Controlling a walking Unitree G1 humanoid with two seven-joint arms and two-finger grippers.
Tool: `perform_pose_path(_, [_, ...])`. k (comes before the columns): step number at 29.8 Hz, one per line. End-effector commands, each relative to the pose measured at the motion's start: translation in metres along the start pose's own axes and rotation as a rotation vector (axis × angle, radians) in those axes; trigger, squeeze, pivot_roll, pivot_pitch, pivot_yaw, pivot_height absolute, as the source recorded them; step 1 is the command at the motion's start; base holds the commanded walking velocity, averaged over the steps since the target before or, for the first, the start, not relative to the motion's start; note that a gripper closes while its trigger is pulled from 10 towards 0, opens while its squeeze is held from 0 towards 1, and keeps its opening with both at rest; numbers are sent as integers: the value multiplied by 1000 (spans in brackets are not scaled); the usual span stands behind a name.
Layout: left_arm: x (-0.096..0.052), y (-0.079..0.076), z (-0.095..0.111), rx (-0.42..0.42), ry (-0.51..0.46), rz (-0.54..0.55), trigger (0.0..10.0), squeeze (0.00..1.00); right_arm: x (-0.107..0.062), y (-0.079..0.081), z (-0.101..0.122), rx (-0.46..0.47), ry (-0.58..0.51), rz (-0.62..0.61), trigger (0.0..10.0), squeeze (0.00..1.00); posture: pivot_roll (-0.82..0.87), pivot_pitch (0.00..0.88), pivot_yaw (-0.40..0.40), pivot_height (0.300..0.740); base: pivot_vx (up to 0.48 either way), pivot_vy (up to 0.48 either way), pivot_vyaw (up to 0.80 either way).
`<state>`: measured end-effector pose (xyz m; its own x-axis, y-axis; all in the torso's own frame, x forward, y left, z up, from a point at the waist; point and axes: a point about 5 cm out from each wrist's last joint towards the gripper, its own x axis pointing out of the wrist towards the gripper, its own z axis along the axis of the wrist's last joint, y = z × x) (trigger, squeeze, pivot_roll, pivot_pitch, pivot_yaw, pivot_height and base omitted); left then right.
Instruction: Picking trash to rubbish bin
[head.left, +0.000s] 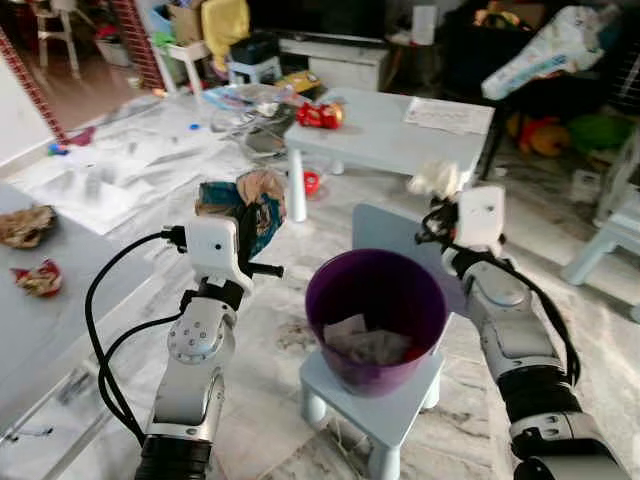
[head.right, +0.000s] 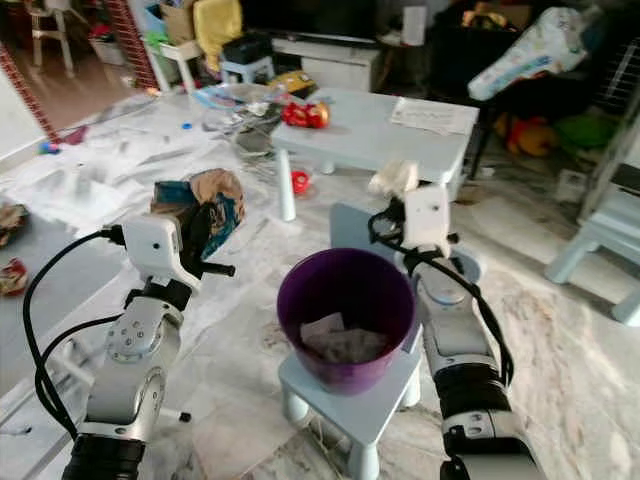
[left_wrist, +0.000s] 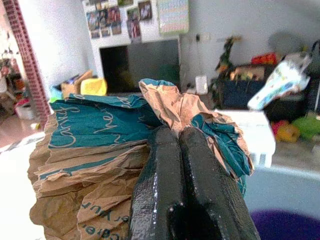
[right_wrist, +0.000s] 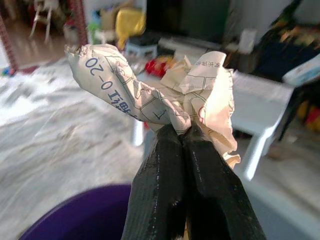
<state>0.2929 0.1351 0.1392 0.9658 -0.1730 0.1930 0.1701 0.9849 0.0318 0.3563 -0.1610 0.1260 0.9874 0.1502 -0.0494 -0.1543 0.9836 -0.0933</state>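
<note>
1. The left gripper (left_wrist: 177, 145) is seen clamped on a crumpled brown-and-teal paper bag (head.left: 243, 203), held at ten o'clock from the purple bin (head.left: 377, 318).
2. The right gripper (right_wrist: 181, 135) is pinched on a crumpled printed paper (right_wrist: 150, 95), at one o'clock of the bin.
3. Both pieces are judged light, soft and springy; a bunched fold is best gripped.
4. The bin is set on a small stool (head.left: 372, 408).

A: What's on the pale blue table (head.left: 400, 135) ahead?
B: A red toy (head.left: 320, 115) near its left end, a printed sheet (head.left: 448, 115) near its right.
A: And behind it?
B: A dark television (left_wrist: 140, 62) on the wall, 1 yellow bag (head.left: 224, 22) on a white stand, green and orange soft toys (head.left: 570, 135) at right.
</note>
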Motion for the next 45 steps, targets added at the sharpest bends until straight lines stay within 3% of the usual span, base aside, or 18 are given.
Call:
perform_pose_path(1, [-5, 6, -7, 27, 27, 4, 0, 0, 7, -2, 4, 4, -9, 10, 10000, 0, -22, 32, 58, 740, 0, 0, 0])
perform_pose_path(8, [-25, 8, -25, 37, 121, -66, 0, 0, 12, -6, -18, 77, 111, -20, 10000, 0, 17, 42, 71, 740, 0, 0, 0])
perform_pose_path(12, [-40, 8, -32, 8, 190, -180, 0, 0, 7, 8, -46, 123, 261, 38, 10000, 0, 37, 54, 91, 740, 0, 0, 0])
perform_pose_path(21, [-58, 18, -29, 29, 233, -245, 0, 0, -4, 23, -72, 144, 358, 90, 10000, 0, 79, 90, 106, 740, 0, 0, 0])
perform_pose_path(22, [-61, 20, -29, 32, 240, -243, 0, 0, -3, 23, -72, 127, 359, 77, 10000, 388, 83, 95, 105, 740, 0, 0, 0])
perform_pose_path(23, [-63, 21, -29, 32, 246, -240, 0, 0, -4, 23, -73, 118, 372, 59, 10000, 1000, 83, 96, 104, 740, 0, 0, 0])
perform_pose_path(39, [-64, 21, -24, 26, 251, -236, 0, 0, -8, 10, -80, 75, 394, -48, 10000, 1000, 94, 115, 104, 740, 0, 0, 0])
perform_pose_path(45, [-58, 23, -23, 31, 246, -227, 0, 0, -8, 6, -78, 84, 372, -72, 10000, 1000, 80, 111, 105, 740, 0, 0, 0])
